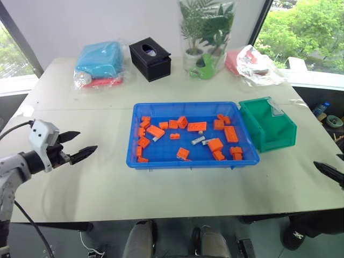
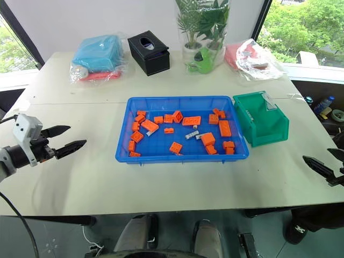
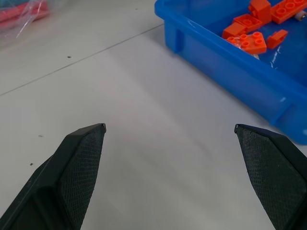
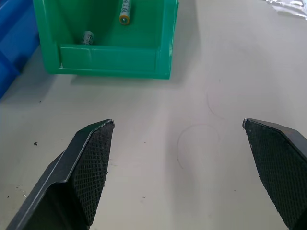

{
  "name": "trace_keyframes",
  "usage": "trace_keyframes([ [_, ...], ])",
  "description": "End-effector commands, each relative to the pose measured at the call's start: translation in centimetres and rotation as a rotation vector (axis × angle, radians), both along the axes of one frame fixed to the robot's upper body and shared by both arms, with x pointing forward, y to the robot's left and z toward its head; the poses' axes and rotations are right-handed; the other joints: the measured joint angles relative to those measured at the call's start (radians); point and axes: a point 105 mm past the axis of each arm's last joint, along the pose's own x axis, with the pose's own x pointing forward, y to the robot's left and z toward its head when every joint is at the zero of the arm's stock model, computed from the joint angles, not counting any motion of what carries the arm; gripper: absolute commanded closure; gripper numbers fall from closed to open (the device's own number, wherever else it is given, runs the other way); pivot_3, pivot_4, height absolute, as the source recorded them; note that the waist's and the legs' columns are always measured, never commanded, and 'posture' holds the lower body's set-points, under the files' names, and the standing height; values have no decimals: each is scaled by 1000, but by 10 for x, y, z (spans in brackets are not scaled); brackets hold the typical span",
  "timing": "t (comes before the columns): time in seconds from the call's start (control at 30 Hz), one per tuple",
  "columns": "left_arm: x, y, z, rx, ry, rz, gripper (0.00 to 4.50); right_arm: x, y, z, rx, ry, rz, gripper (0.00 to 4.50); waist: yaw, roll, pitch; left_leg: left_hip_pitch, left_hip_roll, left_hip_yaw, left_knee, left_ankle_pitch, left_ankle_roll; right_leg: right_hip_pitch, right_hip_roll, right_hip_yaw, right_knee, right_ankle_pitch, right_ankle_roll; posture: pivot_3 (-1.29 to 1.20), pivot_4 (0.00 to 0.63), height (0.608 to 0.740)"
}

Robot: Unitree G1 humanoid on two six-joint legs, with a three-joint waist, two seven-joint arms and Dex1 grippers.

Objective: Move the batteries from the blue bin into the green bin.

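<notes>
Hovering above the bare table [image 1: 107, 183], the left gripper [image 1: 75, 146] was seen with its two black fingers spread wide and nothing between them. The blue bin [image 1: 161, 159] was placed ahead of it and off to its right, well apart from the fingertips. Orange blocks [image 1: 196, 126] were scattered across the bin's floor, and two silver-grey batteries [image 1: 198, 140] were lying among them near the middle. The right gripper [image 2: 325, 164] was held near the table's right edge, its fingers likewise spread and empty. The green bin [image 4: 110, 60] was set ahead of that gripper, apart from it and just beside the blue bin's right wall. Two batteries [image 4: 124, 9] were seen resting inside the green bin, one by its low front wall.
</notes>
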Motion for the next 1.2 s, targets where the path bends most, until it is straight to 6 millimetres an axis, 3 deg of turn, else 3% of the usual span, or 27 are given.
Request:
trace_keyframes([
  [0.03,-1,-3,14,7,-51,-17,0,3,7,10,-7,-40,20,83,0,0,0,0,0,0,0,0,0,0,0,0,0,0,0,0,150,657],
  [0.53,3,-9,14,-14,-51,-17,0,10,12,8,10,-37,9,83,0,-1,0,0,0,1,0,0,0,0,0,0,0,2,-1,0,150,657],
  [0.8,1,-23,16,-25,-44,-69,0,24,23,34,-24,-96,64,83,0,-1,0,1,0,2,1,1,-1,0,0,0,0,3,-1,0,150,657],
  [0.87,0,-29,18,-14,-34,-92,0,36,38,47,-17,-131,121,83,-2,0,0,1,0,3,1,1,-1,0,0,0,0,5,-1,0,150,657],
  [0.97,-4,-43,27,-26,-36,-165,0,56,75,66,-7,-177,266,83,-6,-1,1,3,1,5,2,1,-1,-1,1,0,0,8,-1,0,150,657],
  [1.1,-19,-62,41,-36,-12,-297,0,88,157,83,70,-199,512,83,-17,-2,2,6,7,6,1,1,-1,-1,2,0,1,8,-1,0,150,657],
  [1.2,-28,-71,48,-8,-2,-365,0,108,210,76,113,-161,626,83,-27,-4,1,6,10,9,0,1,-2,-3,2,-3,1,11,-5,0,150,657],
])
